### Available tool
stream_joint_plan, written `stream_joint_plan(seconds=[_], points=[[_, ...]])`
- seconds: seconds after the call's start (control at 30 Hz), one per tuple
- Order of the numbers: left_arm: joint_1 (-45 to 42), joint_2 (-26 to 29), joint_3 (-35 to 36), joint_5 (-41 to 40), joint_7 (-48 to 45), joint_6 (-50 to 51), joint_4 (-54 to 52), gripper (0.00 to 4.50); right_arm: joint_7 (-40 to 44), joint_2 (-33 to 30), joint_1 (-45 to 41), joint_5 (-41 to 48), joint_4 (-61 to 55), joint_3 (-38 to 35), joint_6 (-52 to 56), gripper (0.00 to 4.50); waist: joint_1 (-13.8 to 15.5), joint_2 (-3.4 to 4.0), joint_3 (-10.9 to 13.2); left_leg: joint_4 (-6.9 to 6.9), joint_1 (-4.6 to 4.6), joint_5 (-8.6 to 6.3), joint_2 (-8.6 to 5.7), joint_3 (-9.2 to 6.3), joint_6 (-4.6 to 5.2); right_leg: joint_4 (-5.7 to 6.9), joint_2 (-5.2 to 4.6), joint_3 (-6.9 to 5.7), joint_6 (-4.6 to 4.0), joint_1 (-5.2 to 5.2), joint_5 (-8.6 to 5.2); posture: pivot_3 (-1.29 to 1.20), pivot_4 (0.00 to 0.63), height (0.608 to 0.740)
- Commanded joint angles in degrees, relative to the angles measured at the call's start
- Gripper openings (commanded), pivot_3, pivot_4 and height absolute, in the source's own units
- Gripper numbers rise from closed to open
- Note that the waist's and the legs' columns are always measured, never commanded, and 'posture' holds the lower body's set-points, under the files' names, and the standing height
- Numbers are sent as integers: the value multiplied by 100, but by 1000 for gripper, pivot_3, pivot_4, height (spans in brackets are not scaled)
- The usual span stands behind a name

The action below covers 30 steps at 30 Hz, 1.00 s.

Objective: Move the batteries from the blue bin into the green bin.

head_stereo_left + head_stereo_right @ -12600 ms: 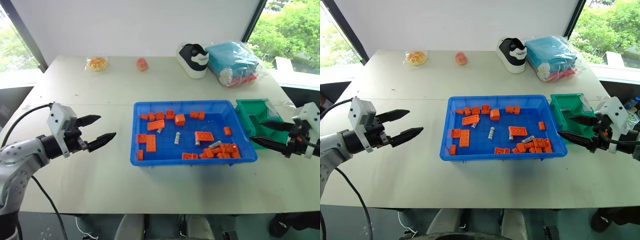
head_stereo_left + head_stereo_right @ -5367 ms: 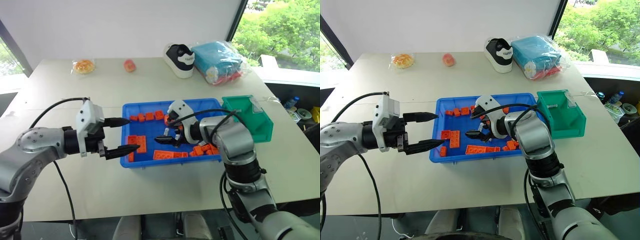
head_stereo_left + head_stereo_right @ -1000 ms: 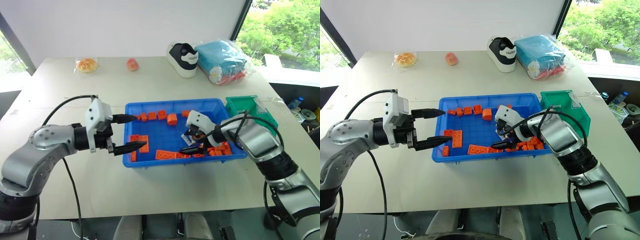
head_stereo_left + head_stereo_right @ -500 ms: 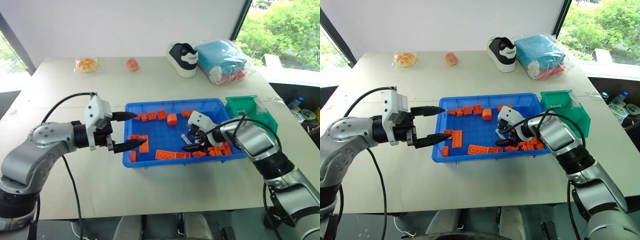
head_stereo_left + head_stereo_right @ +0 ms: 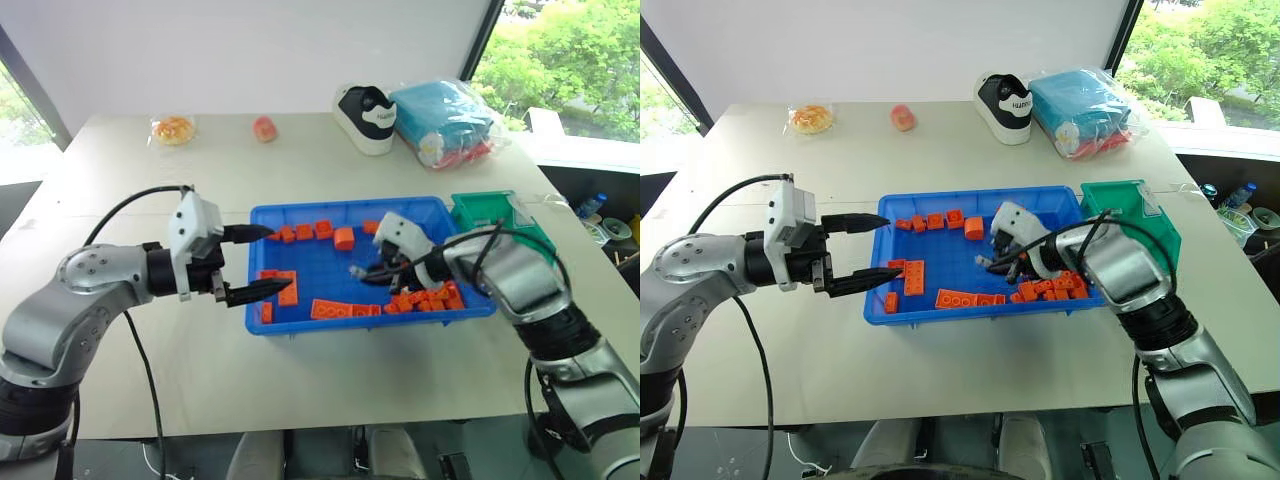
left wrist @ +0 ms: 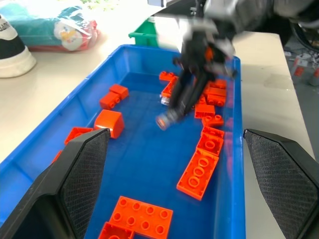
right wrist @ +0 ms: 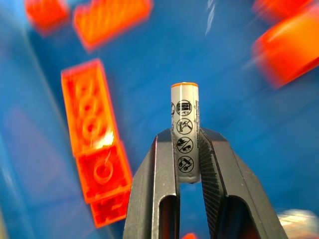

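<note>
The blue bin [image 5: 325, 270] lies mid-table with orange bricks [image 5: 281, 287] scattered in it. Above its right half my right gripper [image 5: 363, 272] is shut on one of the batteries [image 7: 185, 132], a silver cylinder with an orange end that stands upright between the fingers [image 7: 162, 164], clear of the bin floor. The same battery [image 6: 164, 119] hangs from that gripper in the left wrist view. My left gripper [image 5: 262, 262] hovers open and empty over the bin's left end. Against the blue bin's right end stands the green bin [image 5: 497, 212].
At the back of the table are a black-and-white shoe [image 5: 372, 105], a teal plastic-wrapped bundle [image 5: 448, 108], an orange snack packet [image 5: 173, 129] and a small pink thing [image 5: 264, 128]. Bare tabletop lies in front of the bins and to the left.
My right gripper has shut on a battery and lifted it off the bin floor. The left arm has moved towards the blue bin.
</note>
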Motion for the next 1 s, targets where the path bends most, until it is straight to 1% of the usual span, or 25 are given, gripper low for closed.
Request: stream_joint_plan(seconds=[0.03, 0.17, 0.23, 0.3, 0.37, 0.43, 0.47, 0.5, 0.57, 0.67, 0.73, 0.8, 0.87, 0.93, 1.0], points=[[-92, 9, -2, 23, -131, -170, 27, 4500, -186, -531, -408, 199, -47, -968, 339, 203, 23, 0, 0, 1, 0, -1, -1, 0, 0, -3, 0, 0, 0, -6, 0, 0, 150, 707], [-187, -46, -112, 101, -234, -289, 188, 4500, -269, -1372, -322, -99, 590, -1187, -214, 203, 39, -6, -4, -1, 0, -4, -1, 5, 1, -11, -1, -1, -1, -6, -2, 0, 150, 707], [-270, -101, -194, 150, -292, -353, 275, 4500, -321, -1706, -179, -305, 1028, -1175, -617, 203, 51, -5, -3, -1, 0, -4, -1, 13, 1, -14, -3, 0, 0, -5, -3, 0, 150, 707], [-337, -148, -256, 189, -333, -391, 328, 4500, -392, -1858, -73, -451, 1298, -1118, -860, 203, 52, -3, -2, -1, 0, -3, 0, 17, 2, -13, -4, 1, 0, 1, -3, 0, 150, 707], [-402, -177, -308, 217, -367, -425, 381, 4500, -432, -1857, -34, -491, 1458, -1087, -930, 203, 49, -1, -1, -1, -2, -3, 0, 20, 3, -10, -4, 2, -1, 9, -2, 0, 150, 707], [-459, -205, -341, 238, -394, -433, 416, 4500, -491, -1906, 83, -690, 1601, -981, -1265, 1117, 5, -1, -1, -3, -2, -2, 1, 21, 4, -8, -3, 2, -1, 8, -1, 0, 150, 707], [-478, -213, -350, 246, -403, -437, 428, 4500, -549, -1912, 117, -778, 1676, -952, -1375, 1427, -15, 1, -1, -3, -2, -2, 1, 20, 4, -7, -2, 1, -1, 8, -1, 0, 150, 707], [-486, -217, -353, 247, -411, -436, 428, 4500, -632, -1888, 122, -837, 1780, -967, -1440, 1899, -23, 1, -1, -4, -1, -2, 1, 20, 4, -6, -2, 1, 0, 9, -1, 0, 150, 707], [-485, -211, -346, 243, -431, -437, 425, 4500, -735, -1878, 102, -964, 1972, -964, -1636, 3001, -25, 1, 0, -5, -1, -2, 1, 20, 4, -6, -2, 2, 0, 8, -1, 0, 150, 707], [-465, -196, -323, 248, -461, -441, 428, 4500, -578, -1874, -22, -960, 2025, -937, -1818, 4451, -23, 2, 0, -5, -1, -2, 1, 20, 4, -6, -1, 1, 0, 8, -1, 0, 150, 707], [-468, -191, -312, 250, -462, -431, 434, 4500, -312, -1815, -170, -809, 1914, -949, -1890, 4451, -23, 5, 2, -5, -1, -2, 1, 19, 4, -6, -1, 2, 1, 8, -1, 0, 150, 707], [-466, -183, -298, 238, -450, -411, 411, 4500, 174, -1679, -355, -470, 1644, -946, -1996, 4451, -38, 7, 3, -4, -1, -2, 1, 18, 4, -6, -1, 2, 1, 9, -1, 0, 150, 707], [-476, -177, -296, 226, -445, -392, 399, 4500, 780, -1706, -435, -341, 1421, -666, -2135, 4451, -41, 8, 3, -5, 0, -2, 4, 16, 5, -5, 1, 2, 2, 8, 0, 0, 150, 707], [-526, -176, -319, 233, -457, -388, 424, 4500, 1362, -1674, -548, -524, 1478, -145, -2597, 4451, -34, 6, 2, -6, 1, -2, 5, 11, 5, -4, 3, 1, 3, 9, -1, 0, 150, 707], [-590, -182, -341, 241, -460, -380, 450, 4500, 1761, -1483, -710, -770, 1876, 257, -3290, 4451, -24, 0, 0, -4, 2, -2, 5, 11, 4, -6, 3, 1, 2, 13, -2, 0, 150, 707]])
